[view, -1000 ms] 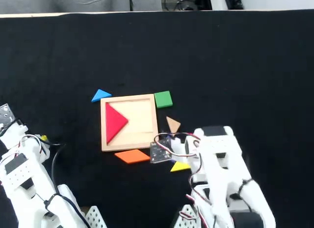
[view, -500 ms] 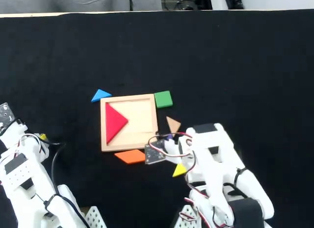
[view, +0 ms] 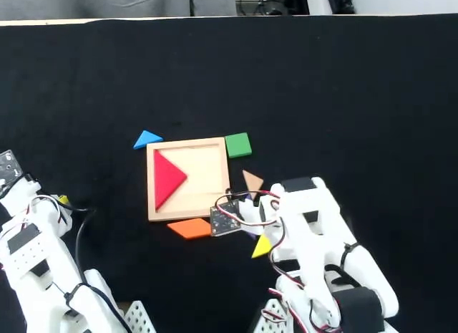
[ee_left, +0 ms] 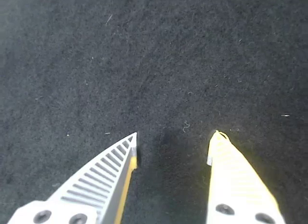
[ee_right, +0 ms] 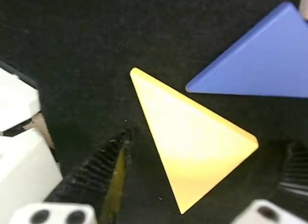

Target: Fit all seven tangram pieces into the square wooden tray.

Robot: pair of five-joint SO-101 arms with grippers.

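The right gripper (ee_right: 208,146) has its fingers spread, one on either side of the yellow triangle (ee_right: 187,132), not yet pinching it. The triangle lies flat on the black cloth (view: 343,97), just beside a blue triangle (ee_right: 260,65) and near the tray (view: 187,213), which holds one red triangle (view: 168,177). The yellow piece looks thin, stiff and light, with smooth painted faces, so it may slip or pivot. The safer hold is probably low on its edges, a long side against the opposite corner. The left gripper (ee_left: 175,135), fingers also spread, hangs over bare cloth, well apart from the tray.
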